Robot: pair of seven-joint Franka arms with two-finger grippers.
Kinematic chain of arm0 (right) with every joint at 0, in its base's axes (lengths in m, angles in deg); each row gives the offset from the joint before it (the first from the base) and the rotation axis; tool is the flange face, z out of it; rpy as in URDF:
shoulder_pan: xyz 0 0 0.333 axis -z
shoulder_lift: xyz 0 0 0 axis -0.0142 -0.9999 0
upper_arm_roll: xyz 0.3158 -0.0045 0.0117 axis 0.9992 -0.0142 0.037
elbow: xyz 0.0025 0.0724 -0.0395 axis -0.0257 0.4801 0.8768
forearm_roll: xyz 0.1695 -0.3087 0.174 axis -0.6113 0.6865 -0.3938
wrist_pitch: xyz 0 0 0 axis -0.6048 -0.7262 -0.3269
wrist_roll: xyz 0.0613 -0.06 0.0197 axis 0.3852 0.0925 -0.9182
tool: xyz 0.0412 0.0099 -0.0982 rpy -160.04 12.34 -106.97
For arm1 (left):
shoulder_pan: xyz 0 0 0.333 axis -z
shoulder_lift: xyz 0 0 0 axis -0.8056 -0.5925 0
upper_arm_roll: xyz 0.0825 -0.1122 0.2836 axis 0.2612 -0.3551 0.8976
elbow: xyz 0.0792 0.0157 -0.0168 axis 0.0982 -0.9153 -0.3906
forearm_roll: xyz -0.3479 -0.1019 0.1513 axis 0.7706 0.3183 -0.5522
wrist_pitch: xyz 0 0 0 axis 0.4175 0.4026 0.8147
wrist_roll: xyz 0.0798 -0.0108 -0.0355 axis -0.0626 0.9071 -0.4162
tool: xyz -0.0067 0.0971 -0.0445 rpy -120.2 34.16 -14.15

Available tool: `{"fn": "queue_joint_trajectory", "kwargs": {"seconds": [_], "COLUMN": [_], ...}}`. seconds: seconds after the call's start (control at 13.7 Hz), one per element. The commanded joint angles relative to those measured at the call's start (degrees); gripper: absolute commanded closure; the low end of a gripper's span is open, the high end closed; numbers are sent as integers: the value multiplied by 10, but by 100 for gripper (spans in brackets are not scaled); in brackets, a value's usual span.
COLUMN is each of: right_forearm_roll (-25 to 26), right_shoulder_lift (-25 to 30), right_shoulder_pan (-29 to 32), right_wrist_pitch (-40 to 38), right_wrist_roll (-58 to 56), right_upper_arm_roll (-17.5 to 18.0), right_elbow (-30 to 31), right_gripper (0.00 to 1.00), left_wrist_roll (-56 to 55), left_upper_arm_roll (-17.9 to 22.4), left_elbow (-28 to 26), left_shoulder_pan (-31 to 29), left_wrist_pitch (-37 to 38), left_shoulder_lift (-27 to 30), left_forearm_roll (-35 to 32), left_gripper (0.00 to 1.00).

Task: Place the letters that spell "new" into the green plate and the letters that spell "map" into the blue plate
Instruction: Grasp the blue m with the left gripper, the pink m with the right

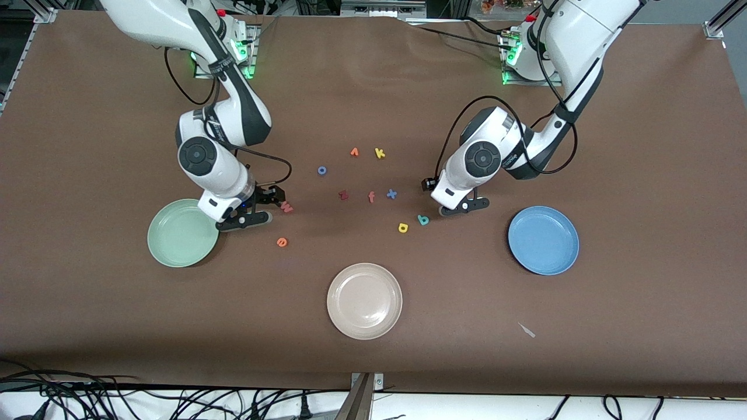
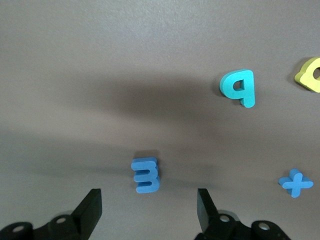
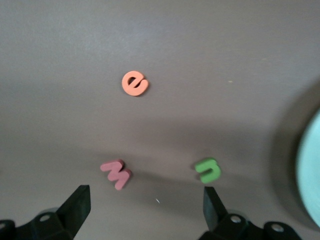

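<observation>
My left gripper (image 2: 148, 210) is open, low over the table, with the blue m (image 2: 146, 175) lying just ahead of the gap between its fingers. The teal p (image 1: 423, 220) and yellow a (image 1: 403, 227) lie beside it, toward the beige plate. The blue plate (image 1: 544, 240) has nothing in it. My right gripper (image 3: 146, 207) is open too, low beside the green plate (image 1: 182, 232). The pinkish w (image 3: 116, 173) and green n (image 3: 208, 170) lie ahead of its fingers, the orange e (image 3: 134, 83) farther off. No letter lies in the green plate.
A beige plate (image 1: 365, 300) sits nearest the front camera. Spare letters lie mid-table: blue x (image 1: 391, 194), pink f (image 1: 371, 197), dark red z (image 1: 344, 195), blue o (image 1: 321, 170), yellow k (image 1: 380, 153) and an orange letter (image 1: 354, 152). A pale scrap (image 1: 527, 330) lies near the front edge.
</observation>
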Motion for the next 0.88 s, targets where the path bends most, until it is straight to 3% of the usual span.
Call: {"fn": "queue_joint_trajectory", "kwargs": {"seconds": [0.0,0.29,0.59,0.81], "right_forearm_roll": [2,2,2,2], "right_shoulder_lift": [-26,-47,-59,-67], "right_shoulder_pan": [-19,-24,-26,-44], "right_wrist_pitch": [32,37,52,61], "right_wrist_roll": [-4,-80,-135,-134], "right_upper_arm_roll": [-3,-3,-3,-3], "right_elbow": [1,2,1,2], "right_gripper": [0,0,2,10], "left_wrist_roll": [-17,-19,-23,-24], "left_upper_arm_roll": [1,1,1,0], "left_elbow": [-10,-18,-18,-17], "left_shoulder_pan": [1,1,1,-7], "left_wrist_pitch": [-34,-60,-61,-57], "left_shoulder_lift": [-15,-30,-41,-38], "left_forearm_roll": [-17,-46,-47,-47], "left_gripper": [17,24,53,87]}}
